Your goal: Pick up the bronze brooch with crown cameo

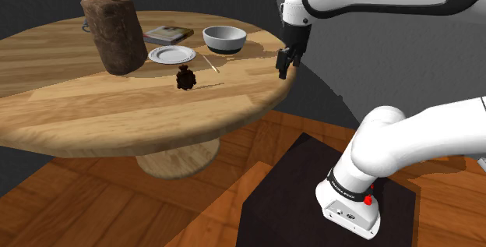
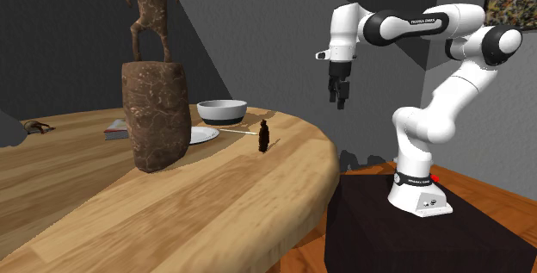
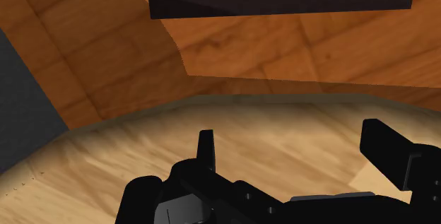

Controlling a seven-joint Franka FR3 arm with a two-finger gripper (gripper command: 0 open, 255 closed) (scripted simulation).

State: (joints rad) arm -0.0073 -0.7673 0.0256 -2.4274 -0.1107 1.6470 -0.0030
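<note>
Claw (image 1: 286,61) open and empty, up near the rim of the surface (image 1: 93,105). Brooch (image 1: 185,78) well apart from it, just beside plate (image 1: 172,54).
Second exterior: brooch stands upright on edge; a glancing touch would likely topple it.
Wrist: fingers (image 3: 206,148) wide apart over bare wood; a misaligned approach risks a miss.

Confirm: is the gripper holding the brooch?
No, the open gripper hangs near the edge of the table, well apart from the brooch.

Bare tabletop (image 1: 117,109) between claw (image 1: 283,71) and brooch (image 1: 185,79)
</note>
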